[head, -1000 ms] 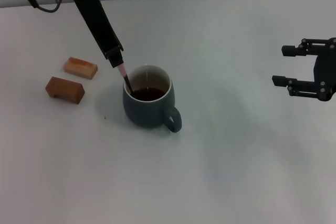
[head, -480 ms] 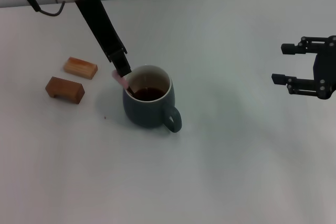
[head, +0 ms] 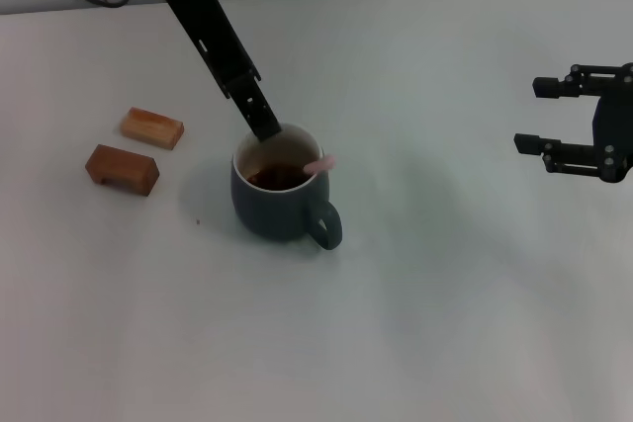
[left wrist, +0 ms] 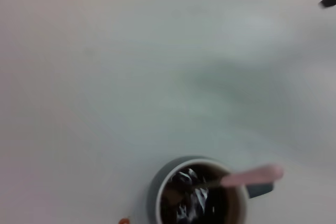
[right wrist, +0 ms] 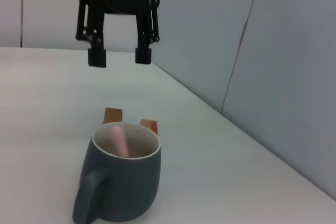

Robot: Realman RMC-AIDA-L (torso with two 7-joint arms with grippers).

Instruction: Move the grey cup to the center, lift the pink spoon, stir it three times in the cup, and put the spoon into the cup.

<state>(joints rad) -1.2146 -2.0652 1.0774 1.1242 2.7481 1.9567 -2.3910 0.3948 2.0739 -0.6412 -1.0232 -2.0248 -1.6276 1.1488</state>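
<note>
Above the grey cup the left gripper hangs wide, pink spoon inside; right gripper wide

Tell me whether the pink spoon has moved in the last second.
Yes. The pink spoon swung from the grey cup's block-side rim to its handle side, free of the left gripper.

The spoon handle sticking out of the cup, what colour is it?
Pale pink. The pink spoon shows best in the left wrist view, leaning in the grey cup.

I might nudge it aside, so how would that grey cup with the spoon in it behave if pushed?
The grey cup looks squat, so it would probably slide, not tip. Its dark liquid could slosh. The pink spoon only leans on the rim, likely to shift.
</note>
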